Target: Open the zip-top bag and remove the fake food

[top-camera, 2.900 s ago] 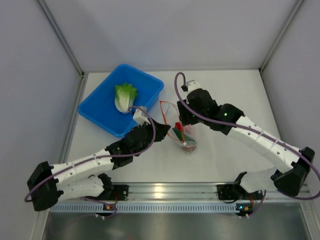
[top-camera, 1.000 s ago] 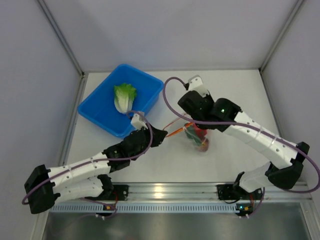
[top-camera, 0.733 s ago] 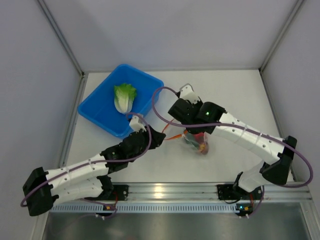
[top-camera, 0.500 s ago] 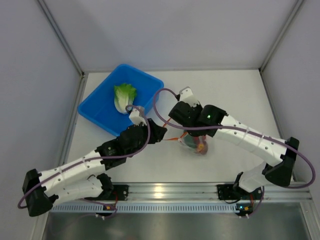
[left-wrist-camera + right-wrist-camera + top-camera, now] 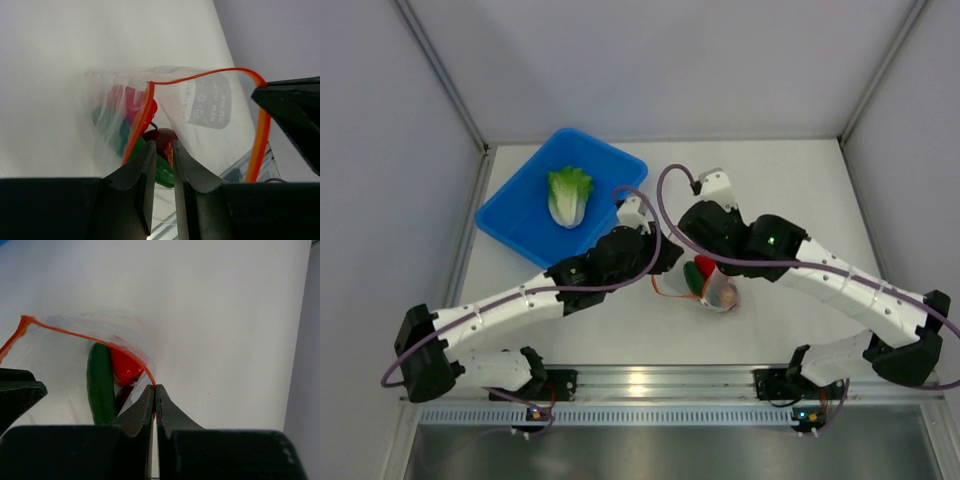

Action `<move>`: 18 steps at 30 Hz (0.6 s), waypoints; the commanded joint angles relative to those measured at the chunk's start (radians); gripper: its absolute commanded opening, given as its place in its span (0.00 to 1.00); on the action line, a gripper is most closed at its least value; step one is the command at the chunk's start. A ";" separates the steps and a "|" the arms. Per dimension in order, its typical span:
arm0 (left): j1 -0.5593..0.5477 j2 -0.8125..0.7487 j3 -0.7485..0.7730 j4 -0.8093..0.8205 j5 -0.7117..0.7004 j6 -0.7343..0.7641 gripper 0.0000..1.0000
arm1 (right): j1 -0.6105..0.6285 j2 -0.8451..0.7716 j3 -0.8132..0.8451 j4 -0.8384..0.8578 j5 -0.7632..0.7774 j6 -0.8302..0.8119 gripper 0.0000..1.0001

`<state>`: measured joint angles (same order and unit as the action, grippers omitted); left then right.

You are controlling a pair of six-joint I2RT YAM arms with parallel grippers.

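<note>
Clear crinkly zip-top bag (image 5: 713,291): my right claw (image 5: 155,386) pinches orange strip (image 5: 75,334), propping mouth agape; left claw (image 5: 163,145), narrow gap, aims at red plastic pepper (image 5: 124,366) inside.

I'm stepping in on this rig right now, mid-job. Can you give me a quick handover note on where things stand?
Left pincer: fingers nearly together at the mouth of the zip-top bag, with the dark red piece showing in the gap. Whether it grips anything is unclear.
Right pincer: shut on the bag's orange zipper strip, holding one side of the mouth.
Done: the bag is open, and the lettuce lies in the blue bin.
Left: the red pepper, cucumber and dark red piece are inside the bag and need to come out.
</note>
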<state>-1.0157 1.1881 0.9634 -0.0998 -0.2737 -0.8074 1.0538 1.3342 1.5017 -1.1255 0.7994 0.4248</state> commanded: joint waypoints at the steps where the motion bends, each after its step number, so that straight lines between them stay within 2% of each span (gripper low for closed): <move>1: -0.017 0.062 0.041 0.046 0.034 -0.033 0.25 | 0.014 -0.050 -0.030 0.084 0.004 0.032 0.00; 7: -0.046 0.120 0.015 0.130 0.045 -0.067 0.22 | 0.009 -0.104 -0.099 0.159 0.000 0.065 0.00; 14: -0.107 0.173 0.020 0.198 0.077 0.013 0.22 | -0.032 -0.084 -0.120 0.216 -0.049 0.049 0.00; 18: -0.119 0.194 -0.018 0.297 0.116 0.053 0.18 | -0.057 -0.084 -0.120 0.243 -0.095 0.039 0.00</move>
<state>-1.1290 1.3746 0.9596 0.0528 -0.1970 -0.8059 1.0183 1.2598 1.3796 -0.9615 0.7380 0.4667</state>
